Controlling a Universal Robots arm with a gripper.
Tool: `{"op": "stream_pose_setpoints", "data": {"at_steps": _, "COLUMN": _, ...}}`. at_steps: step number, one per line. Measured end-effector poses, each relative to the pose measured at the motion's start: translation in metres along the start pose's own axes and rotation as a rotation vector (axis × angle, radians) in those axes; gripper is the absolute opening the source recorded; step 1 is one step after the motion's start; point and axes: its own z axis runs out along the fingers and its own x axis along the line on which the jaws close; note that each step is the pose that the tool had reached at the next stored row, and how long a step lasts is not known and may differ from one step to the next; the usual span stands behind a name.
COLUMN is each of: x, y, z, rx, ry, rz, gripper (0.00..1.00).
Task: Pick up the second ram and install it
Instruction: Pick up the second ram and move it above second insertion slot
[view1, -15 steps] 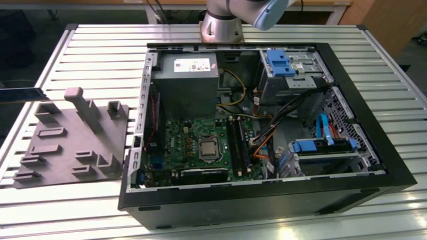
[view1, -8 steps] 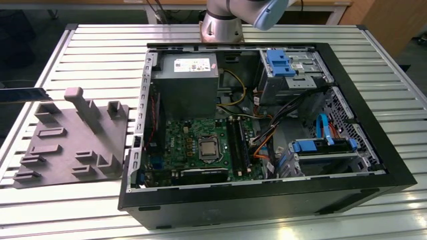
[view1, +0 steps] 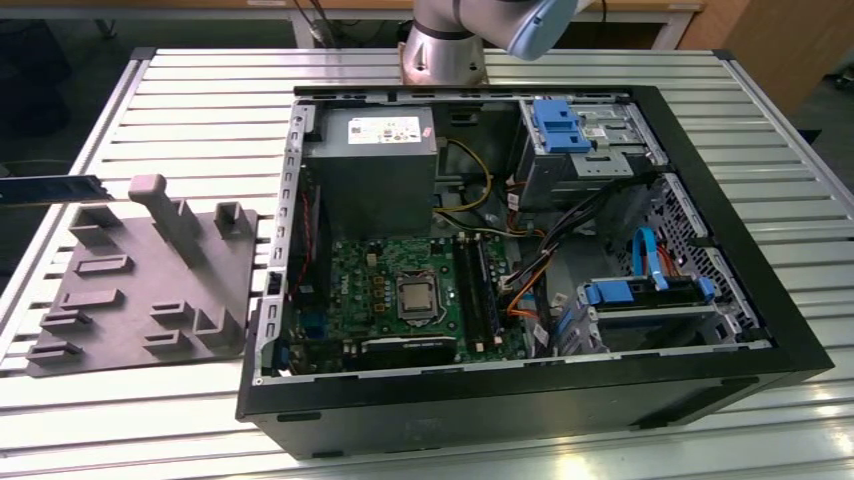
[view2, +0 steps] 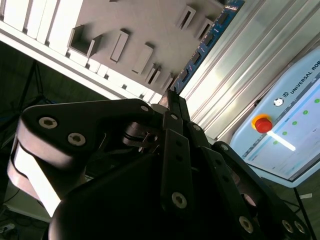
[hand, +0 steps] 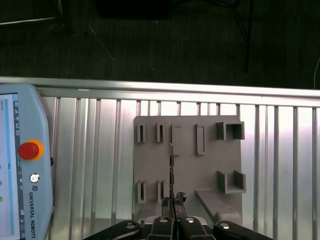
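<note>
First wrist view: claw (hand: 173, 202) pinches the second ram (hand: 172, 170), above the grey tray (hand: 210, 165).
Exterior view: open computer case (view1: 534, 400) on the bench (view1: 200, 90) beside it.

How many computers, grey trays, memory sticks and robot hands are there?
Computer: 1
Grey tray: 1
Memory sticks: 2
Hand, shut on one stick: 1
Total: 5
</note>
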Motion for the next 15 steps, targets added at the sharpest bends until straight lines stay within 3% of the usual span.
{"op": "stream_pose_setpoints", "data": {"at_steps": 15, "x": 0.0003, "y": -0.0127, "z": -0.0005, "rx": 0.0, "ry": 0.0, "rz": 0.0, "gripper": 0.12}}
